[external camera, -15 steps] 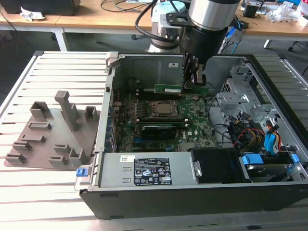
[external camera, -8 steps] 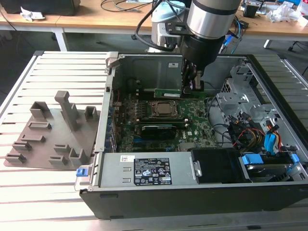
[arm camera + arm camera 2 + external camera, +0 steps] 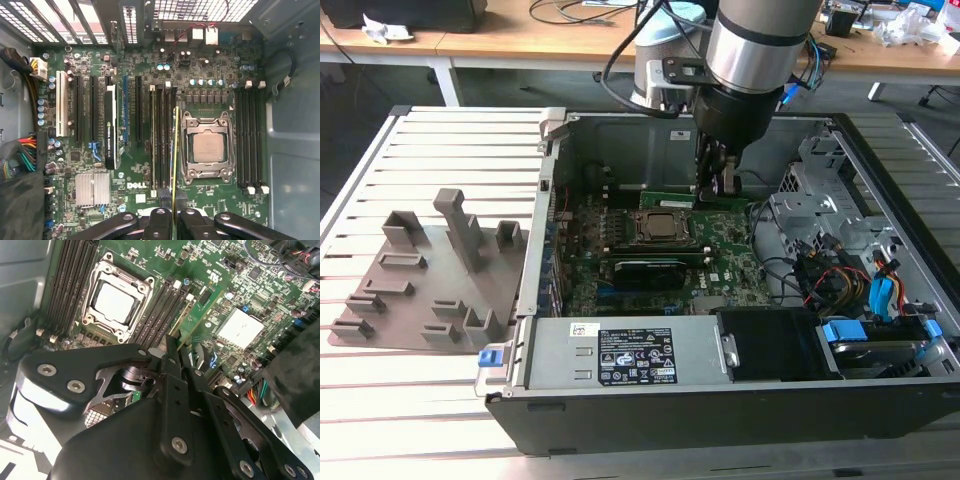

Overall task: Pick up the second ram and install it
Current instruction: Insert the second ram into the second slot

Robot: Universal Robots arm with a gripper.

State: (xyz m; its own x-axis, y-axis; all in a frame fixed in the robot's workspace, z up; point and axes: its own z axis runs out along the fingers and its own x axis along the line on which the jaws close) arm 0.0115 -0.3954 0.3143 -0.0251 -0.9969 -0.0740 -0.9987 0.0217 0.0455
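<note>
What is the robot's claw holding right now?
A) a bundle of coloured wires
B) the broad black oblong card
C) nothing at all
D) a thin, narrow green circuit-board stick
D: in the first wrist view the gripper is shut on the thin, narrow green circuit-board stick, seen edge-on by the black memory slots beside the square metal CPU socket.

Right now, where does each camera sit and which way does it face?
Exterior view: off the arm, looking down into the computer case; arm and gripper show.
First wrist view: on the wrist, looking down at the motherboard; the gripper clamps the second ram.
Second wrist view: on the wrist, slanting past the gripper's linkage at the motherboard.
Both wrist views share the CPU socket.
</note>
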